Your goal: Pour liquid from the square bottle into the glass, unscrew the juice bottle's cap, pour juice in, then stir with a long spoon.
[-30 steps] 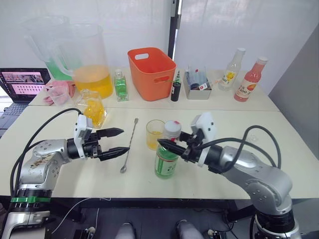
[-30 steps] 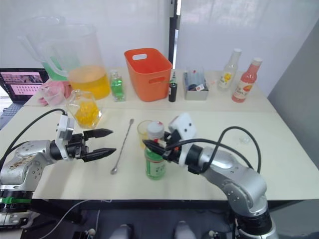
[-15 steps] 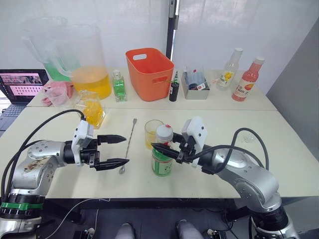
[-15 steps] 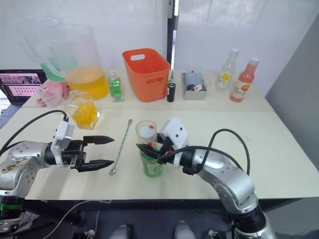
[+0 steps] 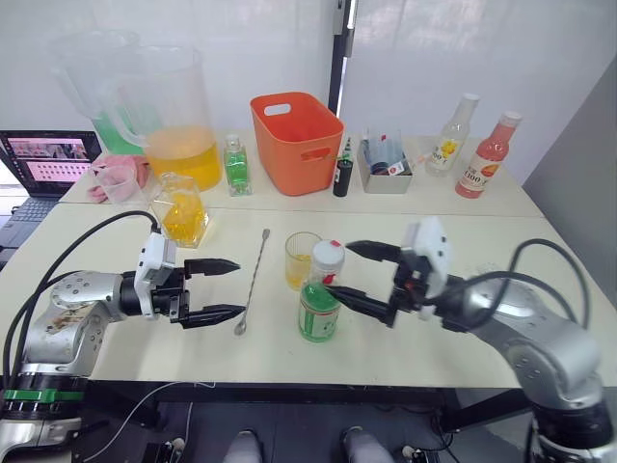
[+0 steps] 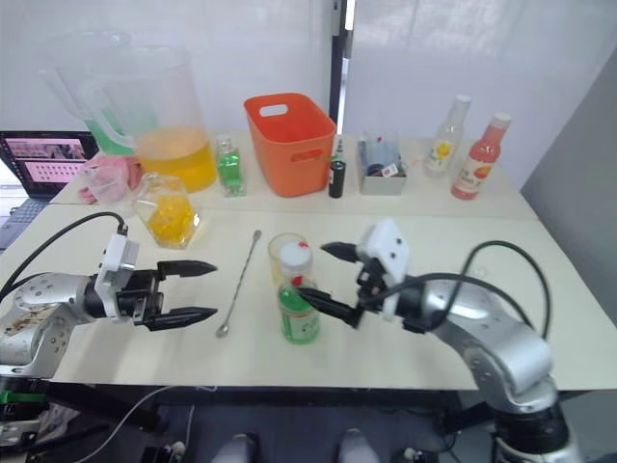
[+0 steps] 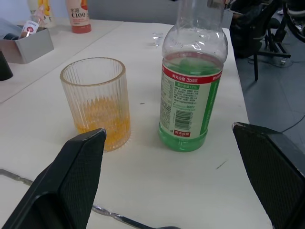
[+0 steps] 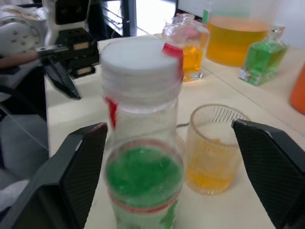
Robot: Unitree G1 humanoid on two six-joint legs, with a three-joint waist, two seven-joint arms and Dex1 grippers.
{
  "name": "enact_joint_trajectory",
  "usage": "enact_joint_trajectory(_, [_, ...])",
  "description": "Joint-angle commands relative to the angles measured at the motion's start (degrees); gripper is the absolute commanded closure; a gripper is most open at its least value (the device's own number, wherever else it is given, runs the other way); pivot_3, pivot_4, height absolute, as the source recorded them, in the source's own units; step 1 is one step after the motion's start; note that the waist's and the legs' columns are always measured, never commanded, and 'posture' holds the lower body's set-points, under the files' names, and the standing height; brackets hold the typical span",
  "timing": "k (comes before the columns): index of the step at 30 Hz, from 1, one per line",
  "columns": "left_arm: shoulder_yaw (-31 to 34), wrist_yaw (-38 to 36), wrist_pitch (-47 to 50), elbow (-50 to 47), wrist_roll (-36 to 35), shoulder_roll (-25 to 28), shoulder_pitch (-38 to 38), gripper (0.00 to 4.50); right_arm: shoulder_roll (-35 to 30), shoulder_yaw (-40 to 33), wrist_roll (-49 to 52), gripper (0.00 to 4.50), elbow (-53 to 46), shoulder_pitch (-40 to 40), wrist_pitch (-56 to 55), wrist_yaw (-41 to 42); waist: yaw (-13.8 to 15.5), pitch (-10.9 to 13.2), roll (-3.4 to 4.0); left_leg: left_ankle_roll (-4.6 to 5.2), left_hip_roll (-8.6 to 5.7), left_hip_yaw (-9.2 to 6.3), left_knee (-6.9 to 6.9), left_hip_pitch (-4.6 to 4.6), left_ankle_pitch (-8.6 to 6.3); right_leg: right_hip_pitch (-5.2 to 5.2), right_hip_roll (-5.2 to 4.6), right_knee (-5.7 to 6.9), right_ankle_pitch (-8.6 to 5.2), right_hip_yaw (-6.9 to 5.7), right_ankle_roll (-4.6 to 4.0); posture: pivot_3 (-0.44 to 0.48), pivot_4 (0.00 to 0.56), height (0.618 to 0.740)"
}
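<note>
The juice bottle (image 5: 319, 307), green liquid under a white cap (image 5: 329, 254), stands upright near the table's front. Just behind it is the ribbed glass (image 5: 301, 260) with some orange liquid. My right gripper (image 5: 341, 269) is open at the bottle's right, its fingers spread either side of the neck without touching it. The long spoon (image 5: 253, 280) lies flat to the left of the glass. My left gripper (image 5: 238, 285) is open and empty beside the spoon's bowl. The square bottle (image 5: 181, 212) with yellow liquid stands further back left.
On the rear table stand an orange basket (image 5: 297, 140), a big pitcher (image 5: 178, 125) of orange liquid, a small green bottle (image 5: 234, 166), a black bottle (image 5: 341, 178), a grey box (image 5: 386, 166) and two drink bottles (image 5: 490, 154). A laptop (image 5: 43, 164) sits far left.
My right gripper has opened, let go of the juice bottle's top and drawn back to the right. The bottle stays upright. My left gripper has moved slightly towards the table's front.
</note>
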Motion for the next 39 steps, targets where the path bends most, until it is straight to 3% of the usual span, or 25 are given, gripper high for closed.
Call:
enact_joint_trajectory(1, [0.73,0.76,-1.66,0.47,0.79,0.12,-1.15,0.0,-5.14,-6.09,3.93,0.01,-1.11,0.69,-0.73,6.04,0.01,0.0,0.0,0.0,0.0,0.02,0.0,0.0,0.0,0.01,0.0,0.0,0.0,0.01,0.0,0.0,0.15,0.74])
enact_joint_trajectory(6, [2.16,0.99,-2.98,-0.83,1.0,0.17,2.11,0.0,-9.6,-6.1,2.93,0.01,5.76,-2.78,-4.33,14.46,-0.79,0.0,-0.01,0.0,0.0,0.03,0.01,0.08,0.0,0.02,0.0,0.02,0.0,0.01,0.0,0.0,0.15,0.74])
enact_joint_trajectory(12, [4.18,4.24,-4.86,-4.78,2.16,0.75,9.13,0.0,-8.42,0.15,-0.63,0.01,13.42,-9.37,-8.04,21.1,-0.7,0.0,-0.01,0.0,0.01,0.04,0.0,0.09,0.0,0.0,0.0,0.03,0.01,0.02,-0.01,0.0,0.15,0.74])
enact_joint_trajectory(23, [9.98,7.58,-3.47,-10.56,-2.84,-1.06,20.13,0.0,-1.02,10.54,-6.41,0.01,26.65,-20.6,-12.92,31.75,-0.51,0.0,0.0,-0.22,0.01,0.09,0.01,0.06,-0.14,-0.04,-0.02,-0.01,0.01,0.03,-0.01,0.0,0.15,0.74])
enact_joint_trajectory(33, [10.83,9.24,-3.06,-13.16,-2.59,-0.77,23.42,0.0,4.86,12.37,-8.48,0.01,33.63,-25.07,-14.51,35.5,-0.56,0.0,0.0,-0.21,0.01,0.09,-0.01,0.04,-0.13,-0.14,-0.01,0.09,0.01,0.02,-0.01,0.0,0.15,0.74])
enact_joint_trajectory(39, [10.64,9.28,-2.34,-14.04,-2.68,-0.29,24.66,0.0,7.27,12.13,-8.34,1.81,34.81,-26.02,-14.0,35.49,-0.58,0.01,0.01,-0.21,0.01,0.09,-0.02,0.04,-0.13,-0.17,-0.01,0.11,0.01,0.02,-0.01,0.0,0.15,0.74])
